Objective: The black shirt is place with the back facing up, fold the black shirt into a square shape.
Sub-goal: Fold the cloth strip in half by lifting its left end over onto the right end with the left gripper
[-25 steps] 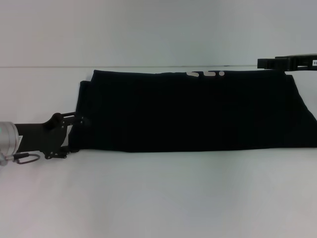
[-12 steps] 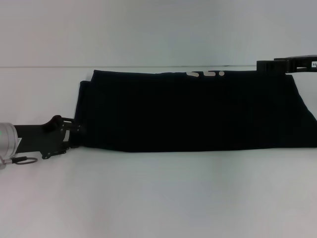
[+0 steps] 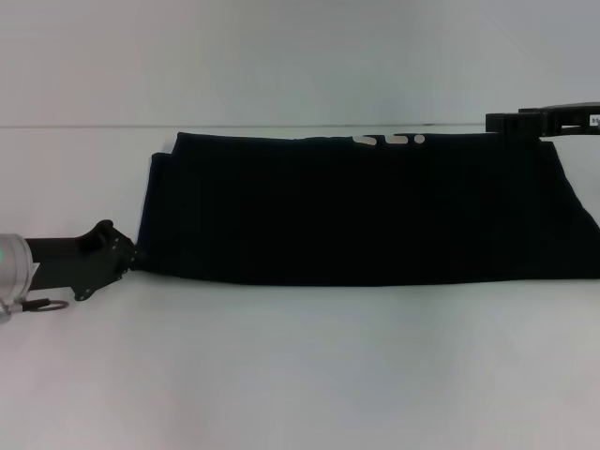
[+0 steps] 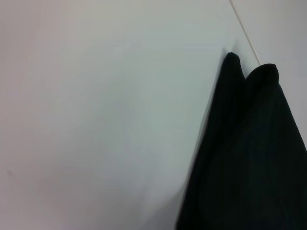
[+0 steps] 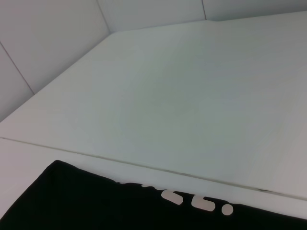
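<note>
Two grippers, one black shirt on the white worktop.
Left gripper (image 3: 134, 255) sits at the shirt's near left corner, its jaws nearly closed; right gripper (image 3: 495, 121) hovers at the far right edge, its state unclear. Between them the black shirt (image 3: 366, 211) lies folded into one long band across the worktop (image 3: 300, 375), three white print marks (image 5: 196, 201) peeking at its far edge.

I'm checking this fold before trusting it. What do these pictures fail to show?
- Large black fabric shirt: its right end is cut off by the head view's edge.
- White print: mostly folded under at the far edge, unreadable.
- Left gripper: black against the shirt's near left corner.
- Right gripper: black at the far right corner.
</note>
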### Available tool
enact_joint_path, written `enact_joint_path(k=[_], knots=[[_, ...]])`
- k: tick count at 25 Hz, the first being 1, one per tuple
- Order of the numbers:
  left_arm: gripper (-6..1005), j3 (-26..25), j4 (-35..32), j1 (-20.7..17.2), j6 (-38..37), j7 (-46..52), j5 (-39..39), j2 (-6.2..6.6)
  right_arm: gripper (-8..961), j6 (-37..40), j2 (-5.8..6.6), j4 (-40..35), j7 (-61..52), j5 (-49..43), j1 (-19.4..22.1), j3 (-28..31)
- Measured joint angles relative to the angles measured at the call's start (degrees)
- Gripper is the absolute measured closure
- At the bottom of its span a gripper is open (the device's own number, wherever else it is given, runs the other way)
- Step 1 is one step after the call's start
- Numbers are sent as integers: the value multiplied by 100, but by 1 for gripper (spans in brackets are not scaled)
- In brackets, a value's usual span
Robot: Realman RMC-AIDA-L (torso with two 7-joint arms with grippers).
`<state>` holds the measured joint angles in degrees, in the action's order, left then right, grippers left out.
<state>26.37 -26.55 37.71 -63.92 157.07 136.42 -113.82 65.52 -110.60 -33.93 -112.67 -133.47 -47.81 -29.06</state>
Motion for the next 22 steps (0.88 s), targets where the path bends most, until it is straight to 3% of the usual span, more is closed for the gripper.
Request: enact_joint_path(k=[2, 10, 15, 22], knots=[[936, -17, -1, -30, 0, -103, -1, -9, 263, -25, -13, 0, 5, 1, 0, -5], [967, -545, -277, -435, -543, -1357, -309, -96, 265, -120, -119, -2, -2, 16, -52, 9], [962, -1071, -774, -973, -872, -1853, -327, -105, 266, -330, -252, -9, -2, 102, -155, -4], [946, -1865, -1381, -1640, -1459, -2049, -286, 115, 267, -701, -456, 59, -9, 157, -414, -19]])
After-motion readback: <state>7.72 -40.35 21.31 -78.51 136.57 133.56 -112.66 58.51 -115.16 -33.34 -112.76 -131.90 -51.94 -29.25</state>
